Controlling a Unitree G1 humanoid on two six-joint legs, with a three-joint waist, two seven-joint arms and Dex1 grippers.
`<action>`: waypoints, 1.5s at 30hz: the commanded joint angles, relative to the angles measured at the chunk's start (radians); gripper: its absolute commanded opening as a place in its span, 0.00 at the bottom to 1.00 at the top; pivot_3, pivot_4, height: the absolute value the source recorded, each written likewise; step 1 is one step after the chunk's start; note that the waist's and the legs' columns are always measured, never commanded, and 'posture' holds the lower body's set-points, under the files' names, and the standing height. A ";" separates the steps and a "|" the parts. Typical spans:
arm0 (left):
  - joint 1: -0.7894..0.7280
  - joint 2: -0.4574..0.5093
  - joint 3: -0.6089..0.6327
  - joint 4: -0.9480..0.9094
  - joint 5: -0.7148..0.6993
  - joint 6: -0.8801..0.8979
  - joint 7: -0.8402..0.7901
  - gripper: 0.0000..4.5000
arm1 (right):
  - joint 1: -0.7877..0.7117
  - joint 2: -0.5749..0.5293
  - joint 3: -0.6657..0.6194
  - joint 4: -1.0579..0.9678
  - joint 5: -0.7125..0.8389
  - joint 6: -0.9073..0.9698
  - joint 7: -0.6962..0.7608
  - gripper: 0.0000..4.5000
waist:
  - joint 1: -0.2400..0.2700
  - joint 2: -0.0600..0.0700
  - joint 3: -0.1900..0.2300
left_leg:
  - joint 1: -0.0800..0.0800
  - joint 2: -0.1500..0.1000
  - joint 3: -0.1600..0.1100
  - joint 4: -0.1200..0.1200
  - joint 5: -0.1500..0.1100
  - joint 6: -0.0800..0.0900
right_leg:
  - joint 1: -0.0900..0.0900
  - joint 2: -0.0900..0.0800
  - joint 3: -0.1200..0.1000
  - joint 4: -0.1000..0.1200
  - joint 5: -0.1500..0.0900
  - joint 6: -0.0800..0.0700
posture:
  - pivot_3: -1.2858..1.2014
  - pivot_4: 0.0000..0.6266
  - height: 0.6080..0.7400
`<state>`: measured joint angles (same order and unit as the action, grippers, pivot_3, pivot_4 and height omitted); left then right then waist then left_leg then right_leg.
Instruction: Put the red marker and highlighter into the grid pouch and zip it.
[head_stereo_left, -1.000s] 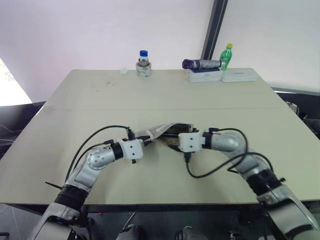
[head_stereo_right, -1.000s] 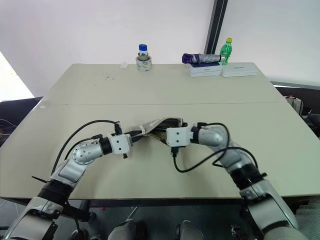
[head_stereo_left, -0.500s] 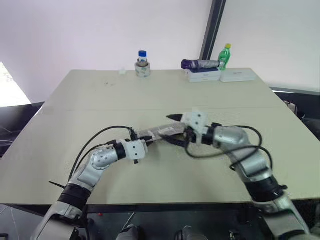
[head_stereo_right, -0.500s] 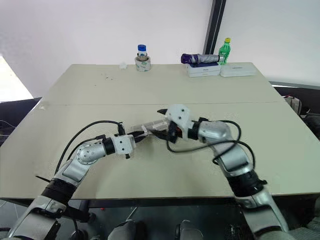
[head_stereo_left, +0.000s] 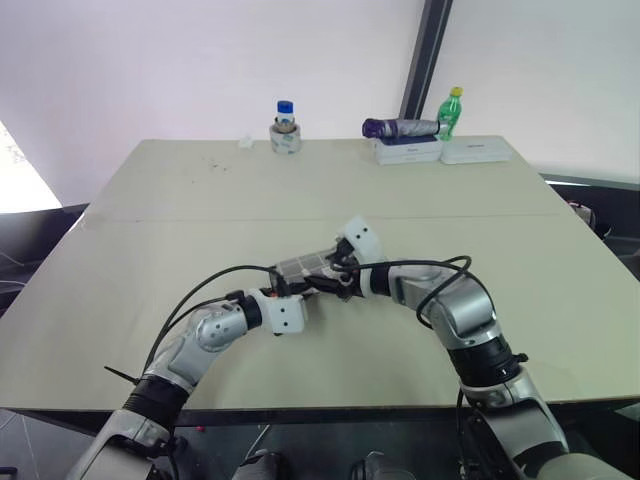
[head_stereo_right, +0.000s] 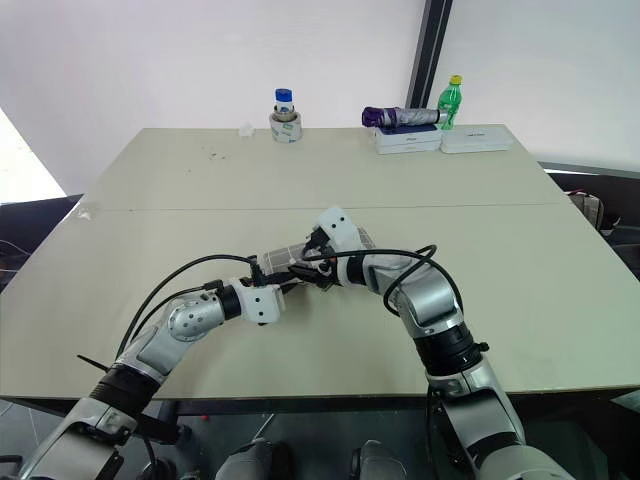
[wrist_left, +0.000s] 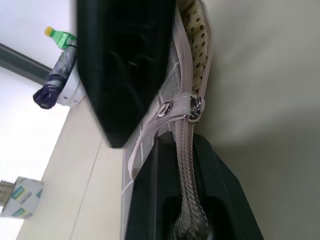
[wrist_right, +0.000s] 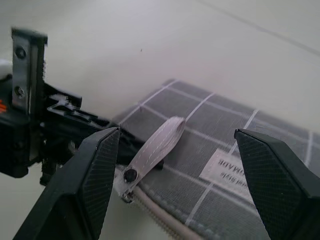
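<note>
Right wrist view shows the grid pouch (wrist_right: 225, 145) most closely: grey fabric with white lines, a small white label (wrist_right: 231, 169) on its face, and a pale zipper pull tab (wrist_right: 152, 149) lying across its corner. The zipper teeth run along the edge under the tab. In the left eye view the grid pouch (head_stereo_left: 312, 264) is held just over the table (head_stereo_left: 180, 210) a little below the centre of the frame, between the two arms.

The left gripper (head_stereo_left: 297, 290) is clenched on the pouch end near the zipper; in the left wrist view its two black fingers (wrist_left: 125, 65) press on the fabric, and the spotted lining (wrist_left: 197, 45) shows at the opening of the pouch. The right gripper (wrist_right: 175, 165) is spread wide over the pouch, its two fingers (wrist_right: 97, 175) standing on both sides of the pull tab and grasping nothing. In the left eye view it is just right of the pouch, at the centre of the frame.

At the far edge of the table, in the upper middle of the frame, stands a small jar with a blue cap (head_stereo_left: 286, 128). To the upper right are two white boxes (head_stereo_left: 440, 151), a folded purple umbrella (head_stereo_left: 398, 128) on one of them, and a green bottle (head_stereo_left: 453, 111).
</note>
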<state>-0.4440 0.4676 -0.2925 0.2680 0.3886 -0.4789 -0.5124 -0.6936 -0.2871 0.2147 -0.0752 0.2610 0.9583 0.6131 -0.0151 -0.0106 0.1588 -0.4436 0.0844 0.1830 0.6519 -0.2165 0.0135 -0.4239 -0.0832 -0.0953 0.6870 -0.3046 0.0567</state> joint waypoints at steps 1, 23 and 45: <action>0.000 -0.001 -0.001 -0.033 0.006 0.008 0.015 0.00 | -0.013 -0.001 0.001 -0.012 0.019 0.012 0.012 0.84 | 0.000 0.000 0.000 | 0.000 0.000 0.000 0.000 0.000 0.000 | 0.000 0.000 0.000 0.000 0.000 0.000 | 0.52 0.24 1.00; 0.000 -0.004 -0.007 -0.048 0.005 0.017 0.017 0.00 | 0.000 -0.022 0.015 0.007 0.023 0.079 0.005 0.44 | 0.000 0.000 0.000 | 0.000 0.000 0.000 0.000 0.000 0.000 | 0.000 0.000 0.000 0.000 0.000 0.000 | 0.52 0.24 1.00; 0.005 0.001 -0.001 -0.049 -0.002 0.020 0.017 0.00 | -0.032 -0.039 -0.062 0.106 0.016 -0.090 0.008 0.32 | -0.001 0.000 0.000 | 0.000 0.000 0.000 -0.001 -0.001 0.001 | 0.000 0.000 0.000 0.000 0.000 0.000 | 0.52 0.24 1.00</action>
<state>-0.4410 0.4670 -0.3002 0.2490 0.4012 -0.4488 -0.5058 -0.6945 -0.3326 0.2015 0.0332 0.2559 0.8547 0.6321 -0.0158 -0.0104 0.1585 -0.4431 0.0845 0.1833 0.6506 -0.2170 0.0145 -0.4242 -0.0837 -0.0954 0.6869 -0.3046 0.0567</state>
